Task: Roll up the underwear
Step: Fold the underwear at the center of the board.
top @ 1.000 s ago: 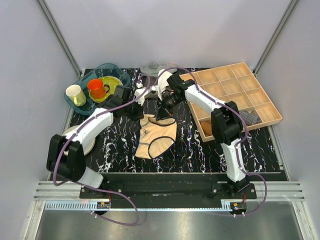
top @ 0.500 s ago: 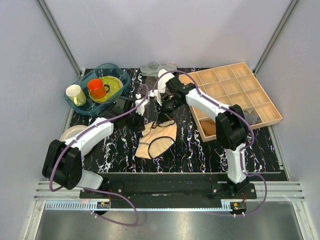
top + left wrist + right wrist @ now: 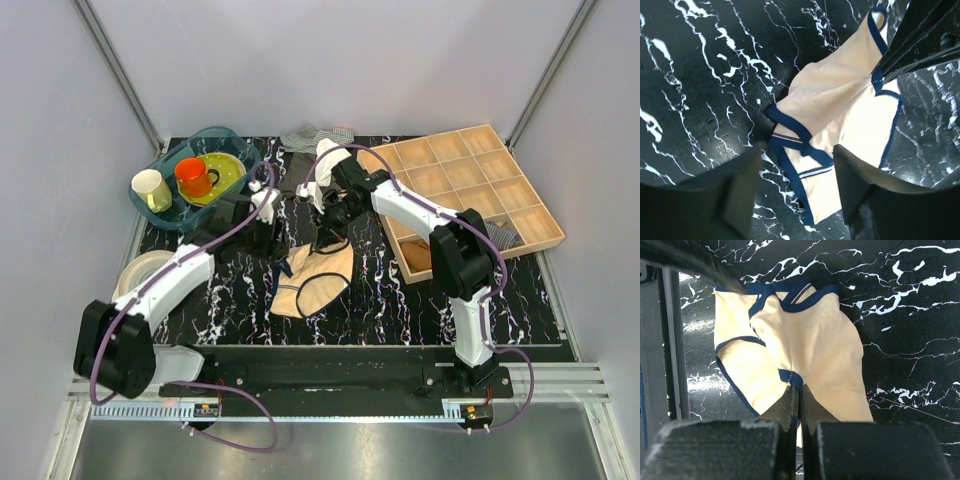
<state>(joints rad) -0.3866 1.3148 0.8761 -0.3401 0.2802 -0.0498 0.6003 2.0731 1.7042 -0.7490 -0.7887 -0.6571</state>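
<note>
The underwear [image 3: 316, 277] is pale beige with dark edging and lies crumpled on the black marbled table, its far edge lifted. My right gripper [image 3: 329, 233] is shut on that dark hem; the right wrist view shows the closed fingertips [image 3: 799, 390] pinching the edging, with the underwear [image 3: 810, 340] draped below. My left gripper [image 3: 272, 240] stands open just left of the cloth. In the left wrist view its two fingers straddle a folded corner of the underwear [image 3: 835, 110] without gripping it, and the gripper [image 3: 801, 200] hovers over that corner.
A blue basin [image 3: 226, 135] with a cream cup, an orange cup and a yellow plate sits back left. A wooden compartment tray [image 3: 480, 190] fills the right side. A striped grey cloth [image 3: 316, 134] lies at the back edge, a white round object [image 3: 140, 268] at the left.
My left gripper has opened and let go of the underwear's left corner, which has dropped onto the table. The right gripper keeps its hold and has barely moved.
</note>
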